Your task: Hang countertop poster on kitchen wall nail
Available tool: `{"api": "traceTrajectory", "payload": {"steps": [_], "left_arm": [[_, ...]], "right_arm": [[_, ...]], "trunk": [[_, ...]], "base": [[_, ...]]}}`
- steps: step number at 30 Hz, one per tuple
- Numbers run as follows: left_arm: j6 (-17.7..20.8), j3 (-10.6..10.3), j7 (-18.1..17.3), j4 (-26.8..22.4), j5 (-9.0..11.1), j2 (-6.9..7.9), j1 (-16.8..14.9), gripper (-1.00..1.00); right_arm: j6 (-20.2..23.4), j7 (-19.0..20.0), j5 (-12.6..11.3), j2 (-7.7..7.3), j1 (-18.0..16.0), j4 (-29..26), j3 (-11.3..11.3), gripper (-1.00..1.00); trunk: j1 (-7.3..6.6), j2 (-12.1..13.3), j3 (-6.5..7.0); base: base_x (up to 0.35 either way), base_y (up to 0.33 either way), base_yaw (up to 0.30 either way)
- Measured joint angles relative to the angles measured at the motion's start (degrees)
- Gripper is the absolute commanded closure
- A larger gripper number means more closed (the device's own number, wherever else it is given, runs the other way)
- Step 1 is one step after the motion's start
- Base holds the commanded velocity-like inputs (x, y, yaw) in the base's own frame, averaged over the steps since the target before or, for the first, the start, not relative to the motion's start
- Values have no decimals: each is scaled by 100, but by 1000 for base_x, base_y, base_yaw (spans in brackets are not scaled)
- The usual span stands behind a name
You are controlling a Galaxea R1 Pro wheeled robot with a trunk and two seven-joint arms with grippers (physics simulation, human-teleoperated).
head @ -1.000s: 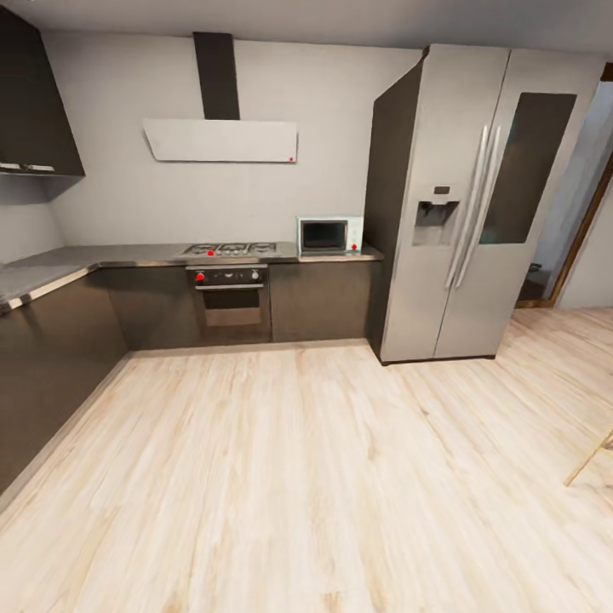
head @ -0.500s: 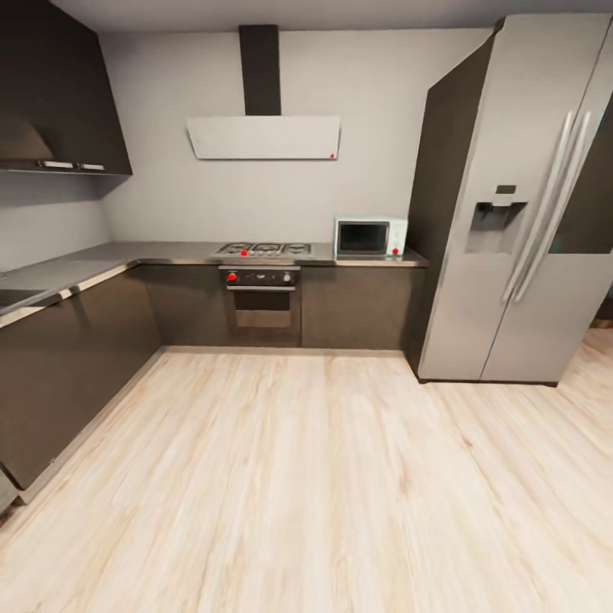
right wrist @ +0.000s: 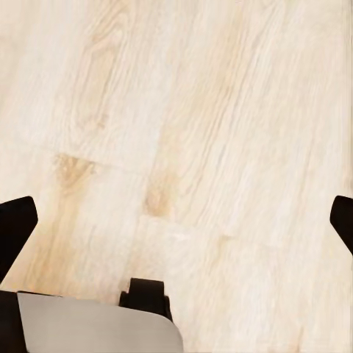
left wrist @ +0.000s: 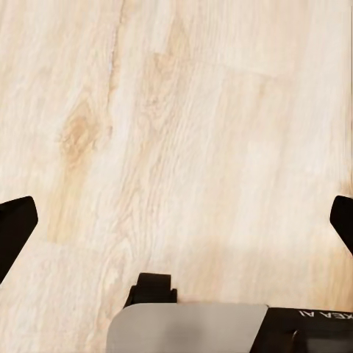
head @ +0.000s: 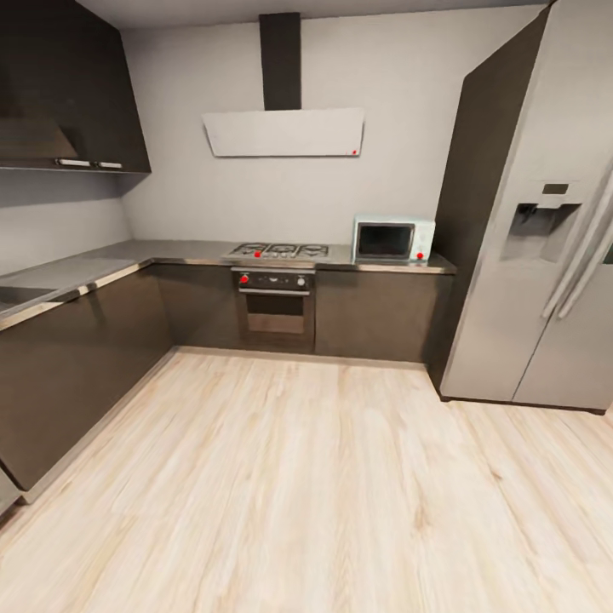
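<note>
Facing: grey L-shaped tabletop along the wall, poster out of sight
Left gripper: aimed down at the wood floor, fingers spread wide, empty
Right gripper: same downward pose, fingers apart, empty

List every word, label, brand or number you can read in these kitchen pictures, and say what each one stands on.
"KEA AI", seen upside down and cut off by the picture's edge: white letters on the black body of the left gripper.
Oven control panel: any markings are too small and blurred to read.
Microwave and fridge dispenser: no readable text.
</note>
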Motion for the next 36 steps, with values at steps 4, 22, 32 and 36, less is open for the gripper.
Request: {"api": "traceTrajectory", "payload": {"steps": [4,22,32,36], "left_arm": [[0,9,0,0,0,0,0,-100],[0,17,0,-6,0,0,0,-100],[0,23,0,-9,0,0,0,-100],[0,173,-3,-14,1,0,1,-100]], "right_arm": [[1,4,-1,-9,0,1,1,-100],[-33,-79,-9,28,0,1,-8,-100],[-21,-405,-7,71,0,1,-4,-100],[-20,-409,-7,72,0,1,-3,-100]], "trunk": [[0,0,0],[0,0,-27],[0,0,-50],[2,0,-60]], "base": [[301,-189,5],[301,-190,166],[299,-154,277],[155,-42,278]]}}
